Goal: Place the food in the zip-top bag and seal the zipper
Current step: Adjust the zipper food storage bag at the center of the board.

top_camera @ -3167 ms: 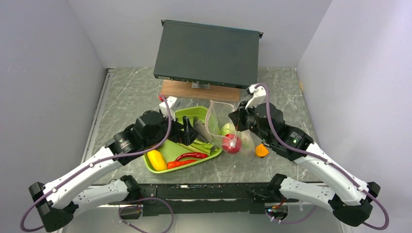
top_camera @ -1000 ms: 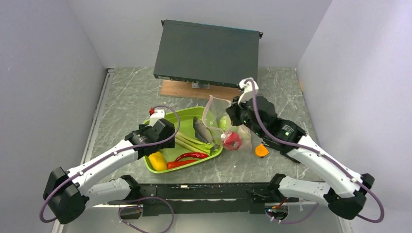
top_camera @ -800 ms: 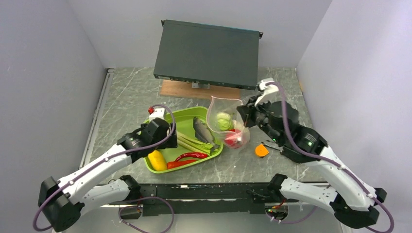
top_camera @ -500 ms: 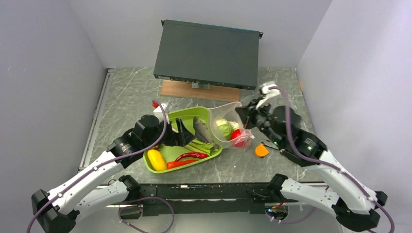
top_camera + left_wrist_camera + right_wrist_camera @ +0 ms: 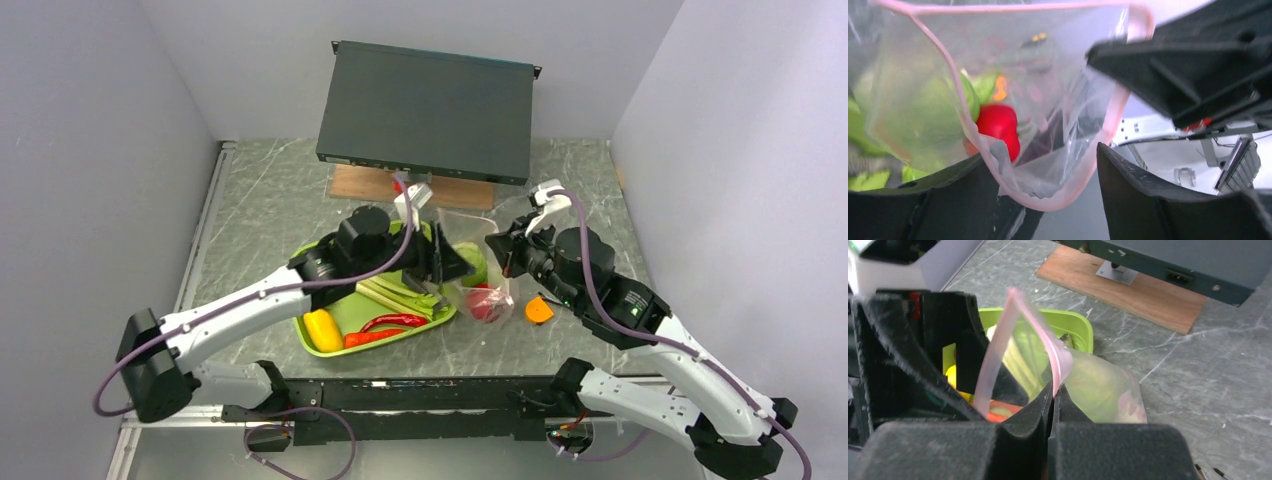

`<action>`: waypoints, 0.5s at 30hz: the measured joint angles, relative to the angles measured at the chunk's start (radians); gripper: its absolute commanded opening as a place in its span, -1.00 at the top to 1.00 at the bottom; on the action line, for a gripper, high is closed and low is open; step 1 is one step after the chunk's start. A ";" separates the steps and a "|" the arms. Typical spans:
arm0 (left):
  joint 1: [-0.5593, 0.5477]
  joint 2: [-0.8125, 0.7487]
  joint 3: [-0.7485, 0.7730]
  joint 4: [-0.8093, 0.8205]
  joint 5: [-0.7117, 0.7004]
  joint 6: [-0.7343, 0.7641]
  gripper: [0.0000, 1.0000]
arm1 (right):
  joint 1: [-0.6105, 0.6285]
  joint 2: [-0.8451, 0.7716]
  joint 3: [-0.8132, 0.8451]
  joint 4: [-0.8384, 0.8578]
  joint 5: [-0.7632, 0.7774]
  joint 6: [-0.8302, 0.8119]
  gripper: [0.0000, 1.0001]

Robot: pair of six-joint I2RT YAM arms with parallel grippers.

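- So, partly done: red tomato and cabbage sit inside the zip-top bag.
- Right hand is pinched on the zipper rim; left hand is wide, straddling the opposite rim.
- Remaining: yellow fruit, chilli and stalks in the green tray; zipper unsealed.

A dark flat metal box sits upper centre over a brown wooden board on the grey marbled tabletop. A lime-green plastic tray lies lower centre, a small orange piece right of it.
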 measured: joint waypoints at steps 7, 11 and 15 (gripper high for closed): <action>0.001 0.204 0.193 0.043 0.008 0.005 0.46 | 0.000 -0.045 0.045 -0.069 0.066 -0.012 1.00; 0.002 0.253 0.254 -0.008 -0.009 0.036 0.33 | 0.000 -0.089 0.046 -0.076 0.082 -0.017 1.00; 0.018 0.214 0.235 -0.088 -0.069 0.068 0.00 | 0.000 -0.105 -0.029 -0.002 0.049 -0.007 1.00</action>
